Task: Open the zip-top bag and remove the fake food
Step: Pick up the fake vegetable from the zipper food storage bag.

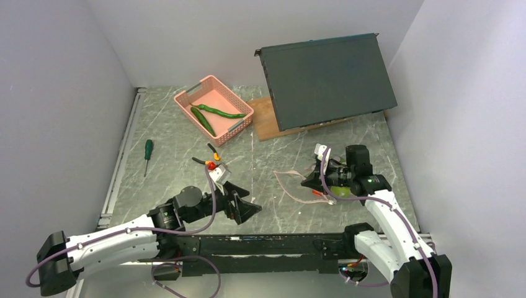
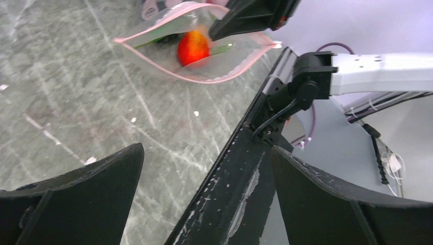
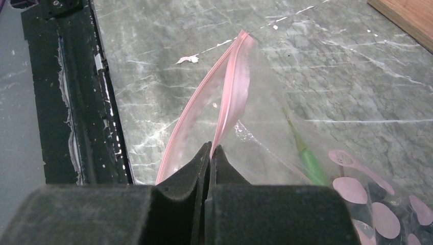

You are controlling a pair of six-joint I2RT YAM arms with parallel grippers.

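Grey marbled bench (image 1: 267,158) carries the zip-top bag (image 3: 265,97); the right pincer (image 3: 210,149) clamps its pink rim, while the left pincer (image 1: 251,203), spread wide and empty, faces the gaping mouth from the left, fake food (image 2: 193,47) inside.

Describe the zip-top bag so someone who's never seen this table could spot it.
Start at the dark tilted box at the back right; in front of it, the right gripper pinches the zip-top bag. It's the only clear plastic thing, edged with a pink strip.
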